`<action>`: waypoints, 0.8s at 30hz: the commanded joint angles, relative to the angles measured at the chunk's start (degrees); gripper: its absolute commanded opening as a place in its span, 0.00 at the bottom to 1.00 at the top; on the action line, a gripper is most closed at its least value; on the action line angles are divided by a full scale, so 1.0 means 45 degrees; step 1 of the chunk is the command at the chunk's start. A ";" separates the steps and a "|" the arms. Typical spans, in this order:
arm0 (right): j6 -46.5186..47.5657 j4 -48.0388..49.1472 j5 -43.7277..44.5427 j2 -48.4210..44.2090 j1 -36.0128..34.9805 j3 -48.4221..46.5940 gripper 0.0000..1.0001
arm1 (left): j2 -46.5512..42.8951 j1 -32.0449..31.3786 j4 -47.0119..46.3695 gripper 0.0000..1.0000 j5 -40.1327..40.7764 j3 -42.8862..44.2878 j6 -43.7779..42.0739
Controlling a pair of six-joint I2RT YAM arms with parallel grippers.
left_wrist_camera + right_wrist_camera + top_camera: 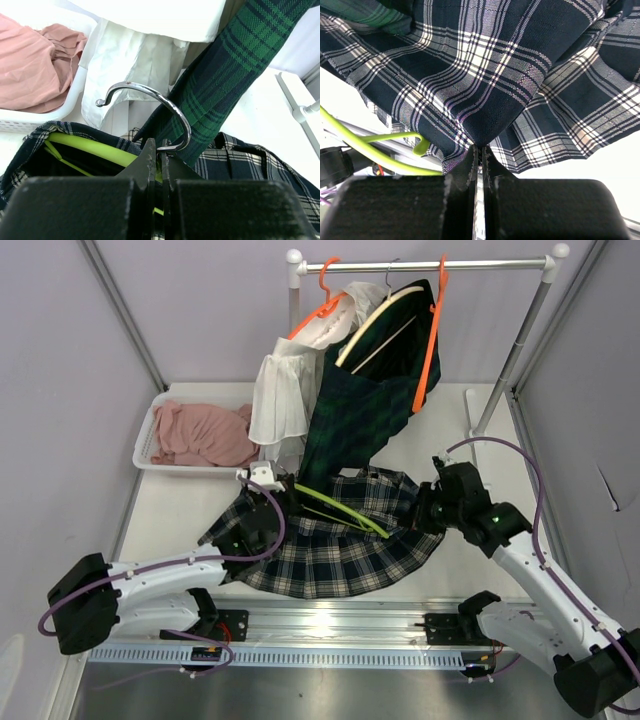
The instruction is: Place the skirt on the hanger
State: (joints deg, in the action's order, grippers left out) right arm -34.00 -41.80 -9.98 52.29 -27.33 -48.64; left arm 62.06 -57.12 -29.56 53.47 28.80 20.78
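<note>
The left gripper [159,150] clamps its jaws on the hanger [95,149], likely steadying it while the right gripper [480,150] pinches the skirt [485,85] between its jaws for threading.

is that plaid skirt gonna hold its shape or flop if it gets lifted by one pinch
Probably floppy: the plaid skirt fans in folds from where the right end effector pinches it. It would likely sag around the green hanger, since it lies rumpled over it. It looks like thin cloth, so probably light.
</note>
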 commanded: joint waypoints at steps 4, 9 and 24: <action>0.0368 -0.0438 -0.0418 -0.0137 0.0312 -0.0284 0.00 | 0.0504 0.0253 -0.0520 0.00 0.2706 -0.0247 -0.1706; 0.0329 -0.0321 -0.0361 -0.0117 0.0351 -0.0089 0.00 | 0.1148 0.0000 -0.1105 0.00 0.3155 -0.0325 -0.2096; -0.0394 0.0207 0.0495 -0.0077 -0.1015 0.0887 0.14 | 0.2828 -0.0411 -0.2357 0.00 0.4952 0.0065 -0.2878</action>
State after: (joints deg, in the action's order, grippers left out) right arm -35.81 -38.70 -12.23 52.97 -30.52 -45.34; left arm 73.10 -60.07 -40.97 65.98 28.56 14.70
